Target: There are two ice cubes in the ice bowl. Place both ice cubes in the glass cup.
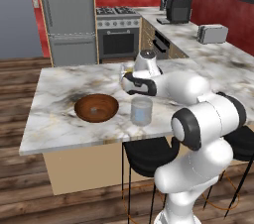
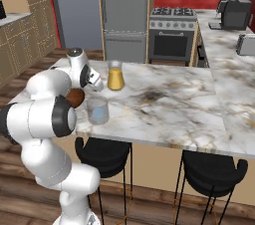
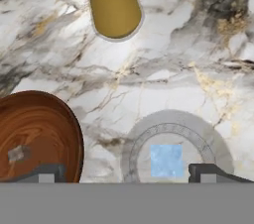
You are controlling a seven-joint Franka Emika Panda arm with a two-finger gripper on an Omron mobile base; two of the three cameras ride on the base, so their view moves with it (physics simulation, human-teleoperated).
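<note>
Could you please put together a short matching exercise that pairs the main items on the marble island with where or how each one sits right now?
Column A
1. pale-blue translucent ice cube
2. reddish-brown wooden ice bowl
3. handled glass pitcher of orange juice
4. two-finger gripper

Column B
a. on the counter beside the clear cylindrical glass cup, near the island's front edge
b. poised above the cup, jaws spread wide
c. lying at the bottom of the cup
d. upright on the marble beyond the cup

Pairs: 1-c, 2-a, 3-d, 4-b

Two rear base views flanking the arm, sharing the marble island [image 1: 59,114]; hand view close, straight down.
</note>
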